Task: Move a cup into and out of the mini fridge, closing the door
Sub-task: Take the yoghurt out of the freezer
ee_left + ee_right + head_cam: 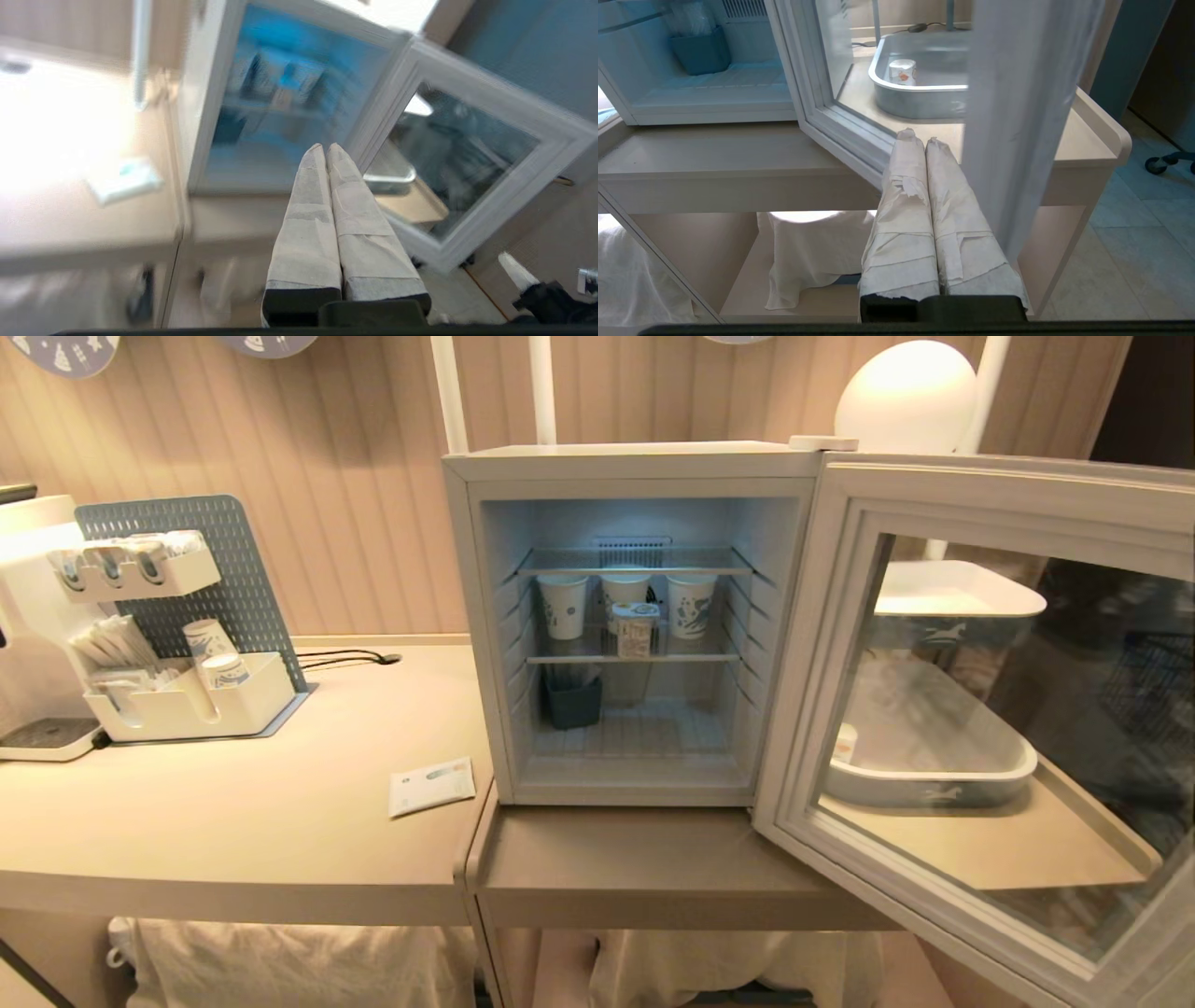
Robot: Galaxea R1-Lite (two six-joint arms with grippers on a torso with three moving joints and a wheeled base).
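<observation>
Head view: the mini fridge [630, 616] is seen on the counter [233, 821] with the door [980, 709] swung wide open to the right. On the middle wire shelf, three taller paper cups [564, 605] are lined up at the back, and the cup [636, 628] is placed just in front of them, near the shelf's front edge. A dark bin [570, 700] is set on the fridge floor at the left. Through the door glass, a grey tray [934, 784] is seen on the counter behind, and in the right wrist view a second small cup [902, 71] is found inside that tray. A flat packet [431, 786] is laid on the counter left of the fridge. Neither arm is caught by the head camera. The left gripper [325, 148] is held in the air before the open fridge, its wrapped fingers pressed together on nothing. The right gripper [915, 136] is kept low by the door's lower edge, fingers likewise pressed together and empty.
</observation>
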